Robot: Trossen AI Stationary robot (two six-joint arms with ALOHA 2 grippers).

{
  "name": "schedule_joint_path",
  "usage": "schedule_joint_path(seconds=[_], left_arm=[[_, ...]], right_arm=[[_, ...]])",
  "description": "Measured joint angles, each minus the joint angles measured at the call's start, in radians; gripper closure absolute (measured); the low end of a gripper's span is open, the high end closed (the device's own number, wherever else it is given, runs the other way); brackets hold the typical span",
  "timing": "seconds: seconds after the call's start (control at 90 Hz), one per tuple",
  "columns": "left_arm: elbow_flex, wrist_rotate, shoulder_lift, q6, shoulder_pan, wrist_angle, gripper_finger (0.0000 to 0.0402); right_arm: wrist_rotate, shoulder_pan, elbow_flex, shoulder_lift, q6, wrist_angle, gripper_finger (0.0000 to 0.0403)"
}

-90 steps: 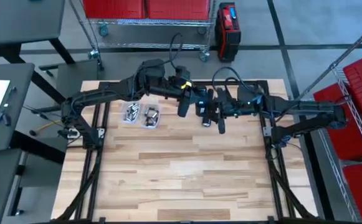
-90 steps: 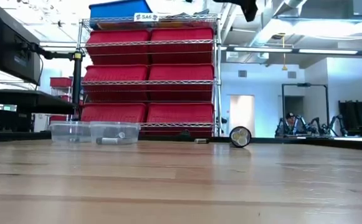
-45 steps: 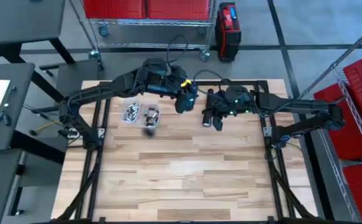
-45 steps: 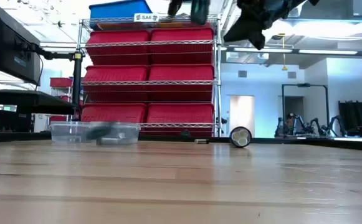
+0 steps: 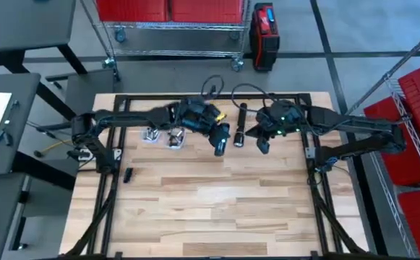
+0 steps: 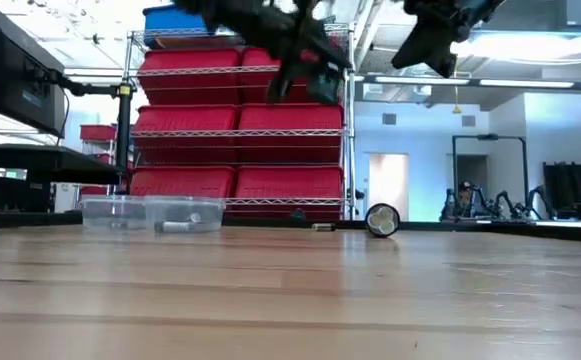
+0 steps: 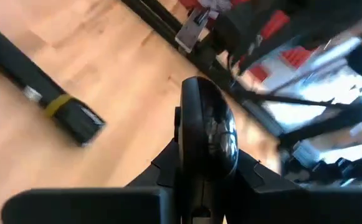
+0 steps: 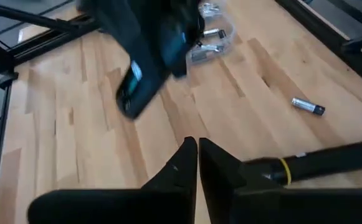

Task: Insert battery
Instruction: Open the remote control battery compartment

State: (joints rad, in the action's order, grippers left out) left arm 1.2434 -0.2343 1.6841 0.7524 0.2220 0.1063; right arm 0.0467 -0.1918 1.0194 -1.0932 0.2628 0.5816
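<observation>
Right now the loose silver cylindrical battery (image 8: 308, 106) lies on the wooden table, a little way off from the long black torch tube with the yellow band (image 8: 318, 163), between that tube and the two clear plastic tubs (image 8: 213, 31).

Your right gripper (image 8: 197, 152) hangs above the table just beside the tube. Its fingers are pressed nearly together with nothing between them. Your left gripper (image 5: 220, 143) hovers on the tube's other side, clamped on a rounded black part (image 7: 207, 134). I cannot tell what that part is.

My reading is that the battery must be fetched first:
- Spread the right fingers well before you descend, because they are too narrow to straddle it as they stand.
- Come down across the battery's length, not along it, so it cannot roll out from between the pads.
- Keep the left arm high and away from the tube, since the two wrists are close.
- Expect the tube to roll as well, so brace it before you push anything in.
</observation>
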Motion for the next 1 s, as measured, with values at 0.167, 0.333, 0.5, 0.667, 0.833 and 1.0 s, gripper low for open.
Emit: schedule_joint_path(seconds=[0.167,0.333,0.5,0.667,0.833,1.0], left_arm=[[-0.156,0.05,0.095,0.198,-0.037,0.136,0.0359],[-0.175,0.077,0.188,0.256,-0.064,0.149,0.0359],[-0.174,0.08,0.245,0.314,-0.063,0.156,0.0327],[-0.176,0.081,0.25,0.281,-0.063,0.126,0.0277],[-0.175,0.081,0.249,0.285,-0.054,0.05,0.0263],[-0.172,0.063,0.248,0.242,-0.042,0.002,0.0252]], right_arm=[[0.001,0.035,-0.017,0.0,0.03,-0.013,0.0399],[0.002,0.067,-0.031,-0.002,0.054,-0.014,0.0399],[0.002,0.09,-0.031,-0.001,0.069,-0.013,0.0399],[0.002,0.111,-0.031,-0.001,0.071,-0.009,0.0399],[0.002,0.122,-0.031,-0.001,0.071,-0.003,0.0399],[0.002,0.122,-0.031,-0.001,0.07,-0.003,0.0399]])
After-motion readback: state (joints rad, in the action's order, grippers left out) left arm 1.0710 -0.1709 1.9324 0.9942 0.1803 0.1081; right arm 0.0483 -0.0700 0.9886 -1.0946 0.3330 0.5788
